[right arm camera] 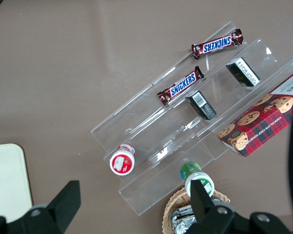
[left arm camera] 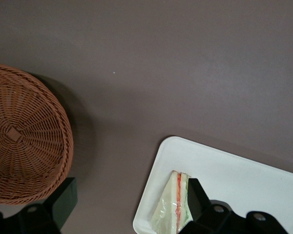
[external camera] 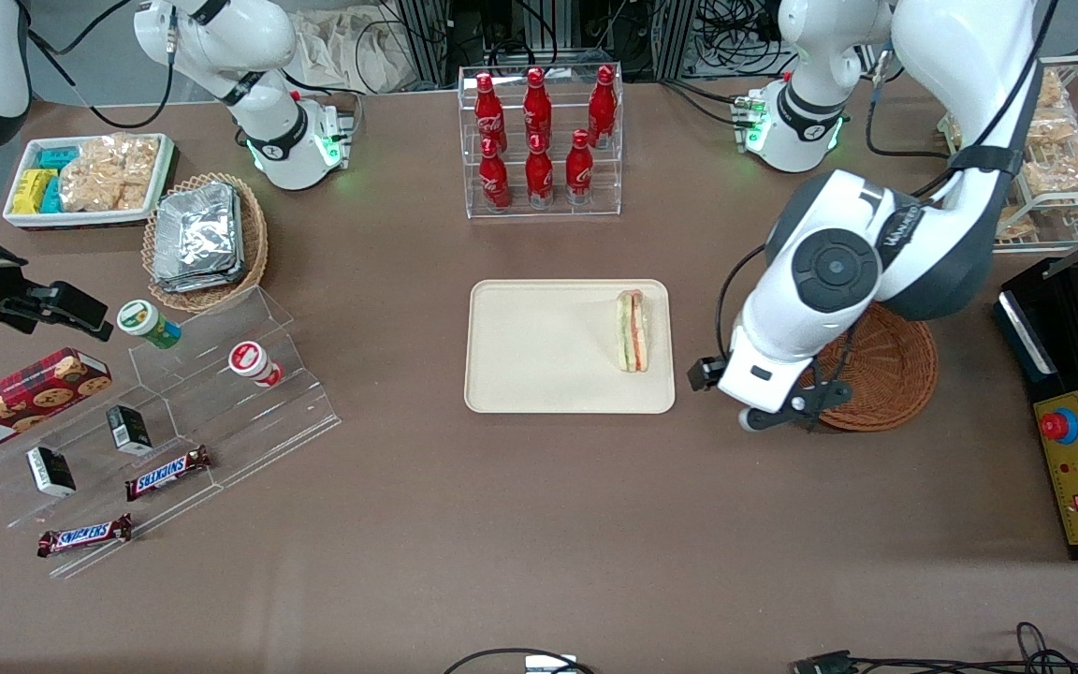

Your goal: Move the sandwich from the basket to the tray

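The sandwich (external camera: 633,329), a clear-wrapped wedge with orange and green layers, lies on the beige tray (external camera: 539,346) near the tray's edge toward the working arm. The reddish-brown wicker basket (external camera: 887,373) stands empty beside the tray, partly covered by the arm. My gripper (external camera: 771,404) hangs above the bare table between tray and basket. In the left wrist view the gripper (left arm camera: 131,204) is open, its black fingers (left arm camera: 63,200) wide apart with tabletop, the tray's edge and part of the sandwich between them. One finger overlaps the sandwich (left arm camera: 172,207) on the tray (left arm camera: 234,178); the basket (left arm camera: 24,136) is beside the other.
A clear rack of red cola bottles (external camera: 539,140) stands farther from the camera than the tray. A tan basket of foil packs (external camera: 207,239), a white snack tray (external camera: 85,178) and an acrylic stepped shelf (external camera: 174,412) lie toward the parked arm's end. A black control box (external camera: 1077,468) sits past the basket.
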Robot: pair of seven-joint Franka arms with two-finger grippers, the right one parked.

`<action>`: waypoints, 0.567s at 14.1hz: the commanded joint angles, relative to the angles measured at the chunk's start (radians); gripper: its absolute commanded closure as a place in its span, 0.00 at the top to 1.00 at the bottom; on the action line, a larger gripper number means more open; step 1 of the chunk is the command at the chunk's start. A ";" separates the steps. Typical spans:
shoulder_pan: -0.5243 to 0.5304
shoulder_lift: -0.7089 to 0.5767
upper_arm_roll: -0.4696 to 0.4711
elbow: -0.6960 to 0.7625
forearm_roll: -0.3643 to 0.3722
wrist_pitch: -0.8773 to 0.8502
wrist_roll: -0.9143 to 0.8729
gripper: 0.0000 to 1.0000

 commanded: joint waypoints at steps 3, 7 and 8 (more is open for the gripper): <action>0.034 -0.093 0.020 0.001 -0.057 -0.098 0.138 1.00; 0.031 -0.205 0.155 -0.016 -0.141 -0.156 0.305 1.00; 0.027 -0.229 0.190 -0.021 -0.158 -0.171 0.336 1.00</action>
